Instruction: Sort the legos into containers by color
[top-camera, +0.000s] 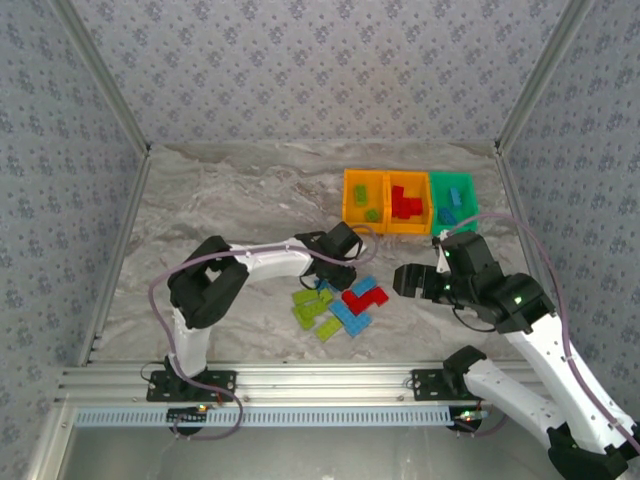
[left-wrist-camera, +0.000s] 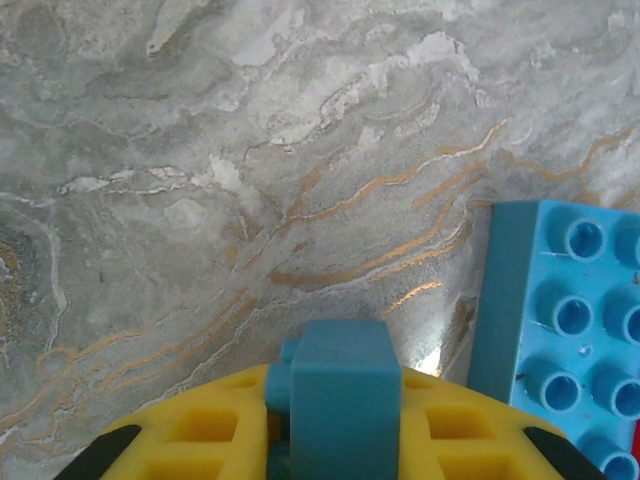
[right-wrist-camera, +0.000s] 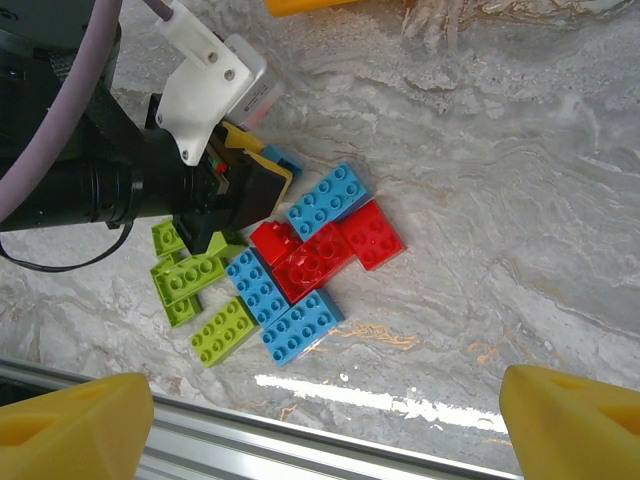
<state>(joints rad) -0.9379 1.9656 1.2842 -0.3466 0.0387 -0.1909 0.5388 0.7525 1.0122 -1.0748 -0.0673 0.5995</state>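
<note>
Left gripper is down at the top edge of the brick pile, centre of the overhead frame, clamped on a small blue brick. In the left wrist view that brick sits between the yellow fingers at bottom centre, with the marble table beyond it. Can't tell if it's lifted off the surface. A larger blue brick lies studs-up at the right edge of that view, just beside the held one.

Right gripper hangs right of the pile, apart from it, jaws spread wide with nothing between them. Its yellow fingertips sit in the bottom corners of the right wrist view.

Pile as seen in the right wrist view: red bricks in the middle, blue ones around them, lime green bricks at the left, packed close.

Bins stand in a touching row, upper right of centre in the overhead frame:
- left orange bin has green pieces
- middle orange bin has red
- green bin has blue
</note>
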